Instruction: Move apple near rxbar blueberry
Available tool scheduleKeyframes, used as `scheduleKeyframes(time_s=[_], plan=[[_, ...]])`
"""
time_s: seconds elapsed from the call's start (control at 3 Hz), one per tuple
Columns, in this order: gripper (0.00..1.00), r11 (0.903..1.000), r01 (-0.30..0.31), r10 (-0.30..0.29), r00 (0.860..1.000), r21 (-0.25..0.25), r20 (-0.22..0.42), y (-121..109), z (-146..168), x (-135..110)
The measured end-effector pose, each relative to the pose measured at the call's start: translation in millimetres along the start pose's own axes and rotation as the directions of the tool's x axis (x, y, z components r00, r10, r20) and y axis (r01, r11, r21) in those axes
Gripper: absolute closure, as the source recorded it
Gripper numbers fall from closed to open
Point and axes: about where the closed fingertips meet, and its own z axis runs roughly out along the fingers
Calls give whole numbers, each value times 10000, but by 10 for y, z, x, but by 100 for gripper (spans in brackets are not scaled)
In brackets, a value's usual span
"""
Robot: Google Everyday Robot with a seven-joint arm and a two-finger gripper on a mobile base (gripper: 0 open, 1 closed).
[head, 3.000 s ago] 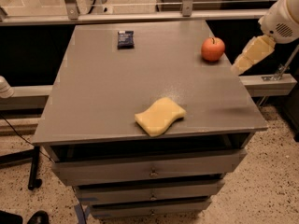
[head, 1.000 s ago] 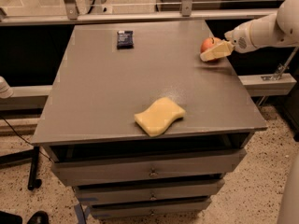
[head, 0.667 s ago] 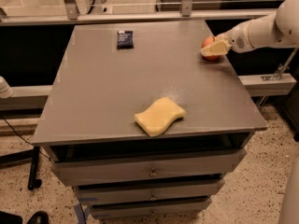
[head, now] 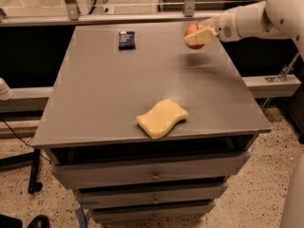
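The red-orange apple (head: 190, 30) is held in my gripper (head: 198, 36) above the far right part of the grey table (head: 109, 94); its shadow lies on the tabletop below it. The pale fingers (head: 201, 37) cover the apple's front and right side. The white arm reaches in from the upper right. The rxbar blueberry (head: 127, 39), a dark navy bar, lies flat at the far middle-left of the table, well to the left of the apple.
A wavy yellow sponge (head: 162, 118) lies near the table's front edge. Drawers (head: 152, 175) sit under the tabletop. A metal rail (head: 142, 17) runs behind the table's far edge. Speckled floor surrounds the table.
My gripper reached the apple at the far right edge, closed on it, and has lifted it and carried it a little left toward the bar.
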Motion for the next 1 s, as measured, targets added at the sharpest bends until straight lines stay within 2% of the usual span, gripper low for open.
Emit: scheduleKeyframes(time_s=[0.33, 0.67, 1.0], plan=[[100, 9983, 359, -342, 9987, -460, 384, 247, 284, -359], [100, 9979, 391, -370, 9985, -520, 410, 276, 322, -388], [100, 9978, 548, -532, 9976, -373, 446, 273, 337, -437]])
